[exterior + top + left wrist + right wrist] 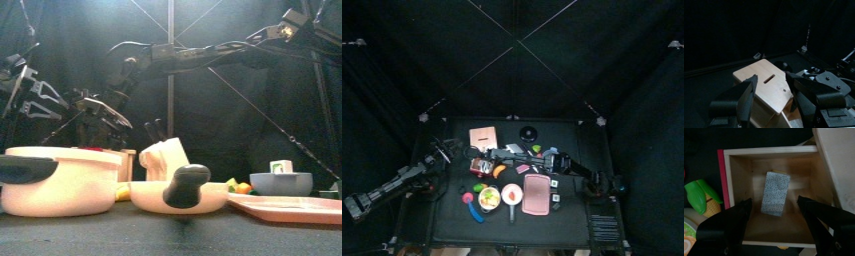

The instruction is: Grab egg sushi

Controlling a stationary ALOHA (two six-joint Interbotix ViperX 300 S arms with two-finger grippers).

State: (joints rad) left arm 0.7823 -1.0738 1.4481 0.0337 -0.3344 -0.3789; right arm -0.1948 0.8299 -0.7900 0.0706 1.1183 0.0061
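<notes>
I see the black table (456, 225) bearing, far left, a wooden box with a slotted top; mid-left, an open wooden box (480, 166); near left, a white pot (54, 180) and a pan (181, 196); near right, a pink tray (537, 195).

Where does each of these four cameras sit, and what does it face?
Top: overhead, straight down; both arms at the table.
Front: table-edge height, level; arms behind pale toy pot.
Left wrist: open left tool facing light wooden box with slotted top.
Right wrist: open right tool above open wooden box with grey block.
Top shares the box.
</notes>
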